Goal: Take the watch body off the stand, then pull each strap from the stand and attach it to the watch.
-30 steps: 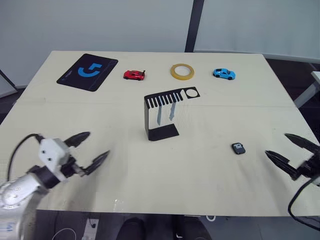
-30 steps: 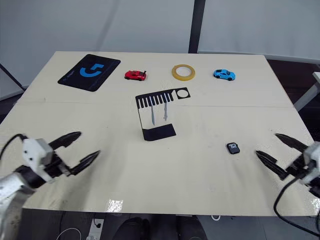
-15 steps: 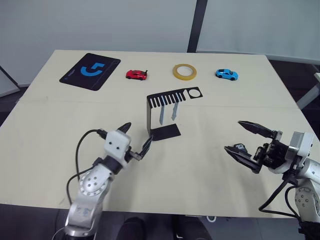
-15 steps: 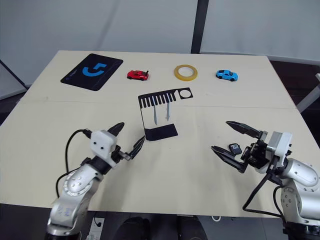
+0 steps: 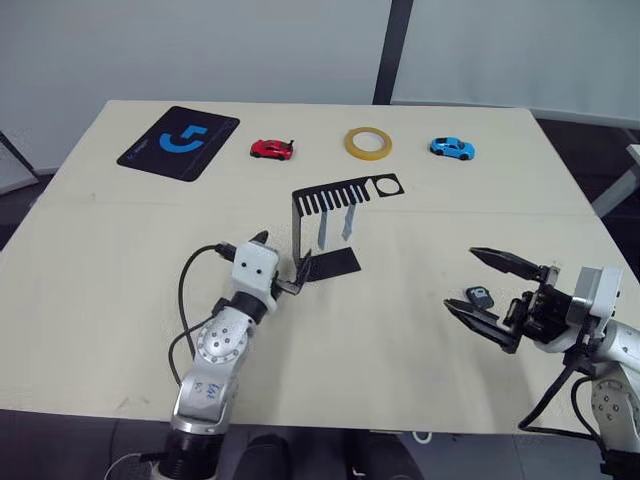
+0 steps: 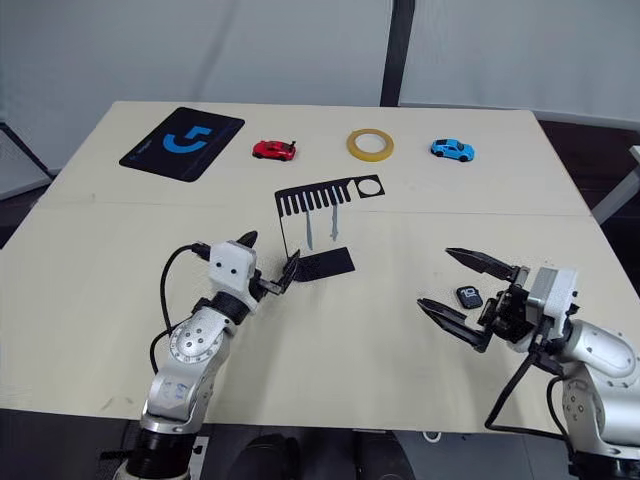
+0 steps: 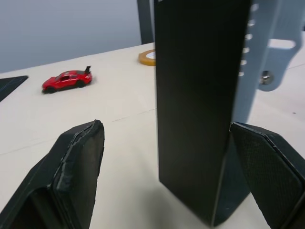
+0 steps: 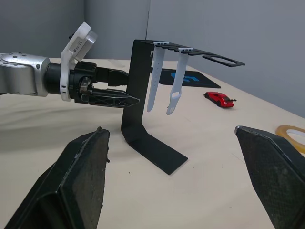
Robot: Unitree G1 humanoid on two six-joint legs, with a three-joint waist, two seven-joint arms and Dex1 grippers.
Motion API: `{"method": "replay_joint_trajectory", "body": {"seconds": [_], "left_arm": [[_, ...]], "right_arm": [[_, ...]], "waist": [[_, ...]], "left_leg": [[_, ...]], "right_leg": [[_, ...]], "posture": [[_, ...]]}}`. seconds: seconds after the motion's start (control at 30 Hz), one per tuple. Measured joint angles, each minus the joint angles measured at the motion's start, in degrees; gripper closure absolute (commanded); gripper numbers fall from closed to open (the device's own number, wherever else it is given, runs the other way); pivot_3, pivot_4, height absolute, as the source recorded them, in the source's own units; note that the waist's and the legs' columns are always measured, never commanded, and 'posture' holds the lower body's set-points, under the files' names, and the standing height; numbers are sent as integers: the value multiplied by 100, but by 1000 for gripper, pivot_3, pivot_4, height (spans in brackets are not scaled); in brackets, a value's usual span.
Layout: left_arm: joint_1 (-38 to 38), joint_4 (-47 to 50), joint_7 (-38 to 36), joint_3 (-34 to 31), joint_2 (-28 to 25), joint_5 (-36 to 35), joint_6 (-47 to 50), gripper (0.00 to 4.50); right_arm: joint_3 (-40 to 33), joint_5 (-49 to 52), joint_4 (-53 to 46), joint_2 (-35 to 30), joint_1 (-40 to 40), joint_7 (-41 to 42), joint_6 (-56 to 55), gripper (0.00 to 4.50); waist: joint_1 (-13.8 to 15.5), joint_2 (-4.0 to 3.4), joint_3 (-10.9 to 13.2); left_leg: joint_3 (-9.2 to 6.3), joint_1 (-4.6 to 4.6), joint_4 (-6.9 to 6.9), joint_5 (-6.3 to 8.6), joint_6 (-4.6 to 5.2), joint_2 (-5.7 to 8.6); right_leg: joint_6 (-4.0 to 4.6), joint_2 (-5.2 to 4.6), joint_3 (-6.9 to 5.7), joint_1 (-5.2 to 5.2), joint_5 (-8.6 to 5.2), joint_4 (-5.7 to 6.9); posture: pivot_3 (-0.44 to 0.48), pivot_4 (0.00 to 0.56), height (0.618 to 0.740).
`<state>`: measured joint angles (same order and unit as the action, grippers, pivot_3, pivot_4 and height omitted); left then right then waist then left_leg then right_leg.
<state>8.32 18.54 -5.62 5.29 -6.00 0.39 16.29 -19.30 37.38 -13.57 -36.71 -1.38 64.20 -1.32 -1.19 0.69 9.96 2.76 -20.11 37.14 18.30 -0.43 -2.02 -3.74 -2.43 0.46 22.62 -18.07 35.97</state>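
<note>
I see the stand (image 5: 325, 225) near the middle of the pale, smooth table (image 5: 120, 300): a thin bracket of bent black metal with a flat foot, a narrow upright and a comb-slotted top plate ending in a round hole. The two straps (image 5: 335, 222), pale grey-blue and flexible with small holes, hang from the slots side by side. The watch body (image 6: 468, 297), a small black rounded square with white marks on its face, lies flat on the table well to the right of the stand. My left gripper (image 5: 282, 265) reaches forward with its jaws spread, one on either side of the upright about halfway up, not clamped on it. My right gripper (image 6: 463, 295) is held over the table, pointing leftward, jaws wide apart, with the watch body lying on the table below, ungrasped.
</note>
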Motion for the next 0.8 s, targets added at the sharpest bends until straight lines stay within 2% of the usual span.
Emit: {"method": "replay_joint_trajectory", "body": {"seconds": [0.5, 0.6, 0.8], "left_arm": [[666, -143, 367, -35, 287, 134, 586, 0], [730, -143, 396, -31, 322, 135, 677, 833], [799, -144, 336, 42, 352, 107, 730, 3668]], "right_arm": [[0, -30, -62, 0, -5, -149, 11, 68], [0, -46, -102, 0, -51, -196, 11, 0], [0, -104, -167, 1, -182, -266, 11, 0]], "waist": [[118, 1, 1], [116, 1, 1], [114, 1, 1]], "left_leg": [[1, -1, 3, 0, 0, 5], [1, -1, 2, 0, 0, 4], [1, -1, 3, 0, 0, 4]], "right_leg": [[-3, 0, 1, 0, 1, -2], [-3, 0, 0, 0, 1, -2], [-3, 0, 0, 0, 1, -1]], "posture": [[0, 150, 740], [0, 150, 740], [0, 150, 740]]}}
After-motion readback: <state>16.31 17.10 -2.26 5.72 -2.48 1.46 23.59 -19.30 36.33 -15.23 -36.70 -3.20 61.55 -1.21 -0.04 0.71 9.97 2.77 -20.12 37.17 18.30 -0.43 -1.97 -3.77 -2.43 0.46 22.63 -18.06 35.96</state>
